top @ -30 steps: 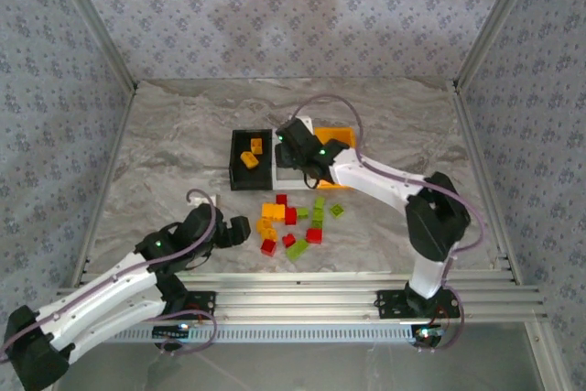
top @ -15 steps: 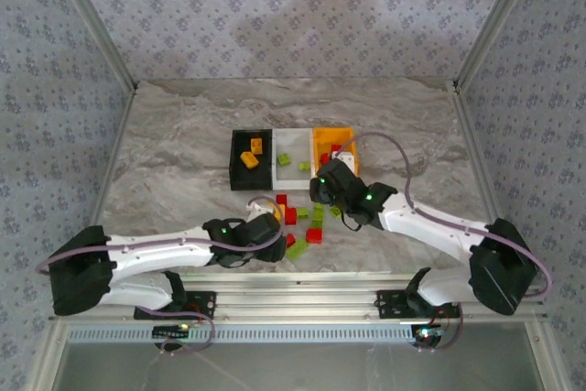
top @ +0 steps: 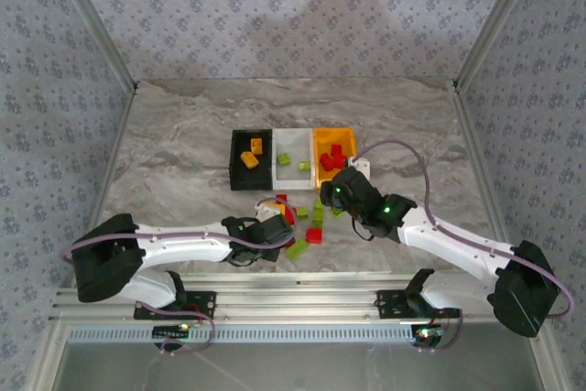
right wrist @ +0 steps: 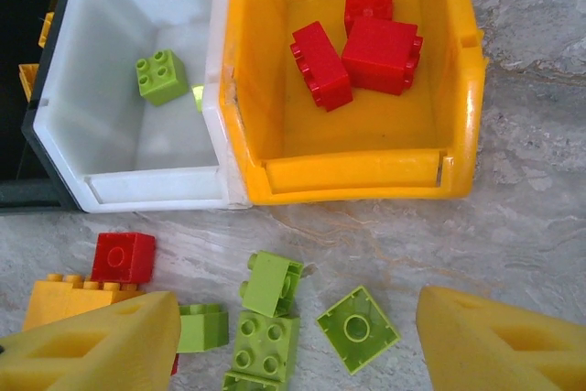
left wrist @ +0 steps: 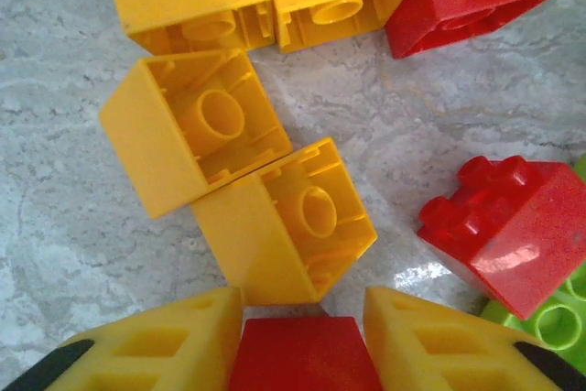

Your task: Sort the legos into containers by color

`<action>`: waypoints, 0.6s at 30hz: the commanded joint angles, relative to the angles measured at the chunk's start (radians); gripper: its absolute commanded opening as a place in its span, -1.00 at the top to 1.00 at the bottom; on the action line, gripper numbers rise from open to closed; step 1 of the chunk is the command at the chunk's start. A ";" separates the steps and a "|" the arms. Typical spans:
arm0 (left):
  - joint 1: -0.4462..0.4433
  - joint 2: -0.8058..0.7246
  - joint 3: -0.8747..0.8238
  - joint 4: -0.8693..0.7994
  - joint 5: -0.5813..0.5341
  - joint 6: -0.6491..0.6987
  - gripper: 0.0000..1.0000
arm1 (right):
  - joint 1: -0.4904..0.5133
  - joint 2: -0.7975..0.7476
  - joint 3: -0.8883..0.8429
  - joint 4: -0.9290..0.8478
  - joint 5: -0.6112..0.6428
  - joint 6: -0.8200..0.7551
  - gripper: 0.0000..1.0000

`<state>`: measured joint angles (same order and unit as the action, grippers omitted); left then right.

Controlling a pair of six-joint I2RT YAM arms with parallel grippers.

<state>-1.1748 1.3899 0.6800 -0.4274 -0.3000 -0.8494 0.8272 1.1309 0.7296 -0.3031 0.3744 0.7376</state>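
Three red bricks [right wrist: 380, 52] are lying in the orange bin [right wrist: 352, 171]. A green brick [right wrist: 162, 76] is sitting in the white bin [right wrist: 151, 185].

The left arm [top: 183, 246] and right arm [top: 449, 240] share one construction: white link shells joined by rounded black joint housings. Green indicator lights [top: 385, 211] sit in the right arm's black housings. A thin mauve cable [top: 394, 142] loops along each arm. The fingers [right wrist: 101, 345] are yellow moulded plastic with recessed pockets and black inserts.
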 commanded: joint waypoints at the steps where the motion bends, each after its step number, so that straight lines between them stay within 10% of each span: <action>1: -0.009 -0.061 0.032 -0.051 0.001 -0.011 0.26 | 0.000 -0.035 -0.025 -0.010 0.040 0.030 -0.41; 10: 0.104 -0.044 0.262 -0.046 0.059 0.134 0.32 | 0.000 -0.106 -0.122 -0.026 0.048 0.089 -0.41; 18: 0.231 0.294 0.709 -0.045 0.125 0.283 0.41 | -0.002 -0.167 -0.190 -0.061 0.047 0.126 -0.41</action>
<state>-0.9707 1.5944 1.2701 -0.4698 -0.2176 -0.6498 0.8272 0.9874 0.5602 -0.3260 0.3904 0.8253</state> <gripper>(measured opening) 0.334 0.706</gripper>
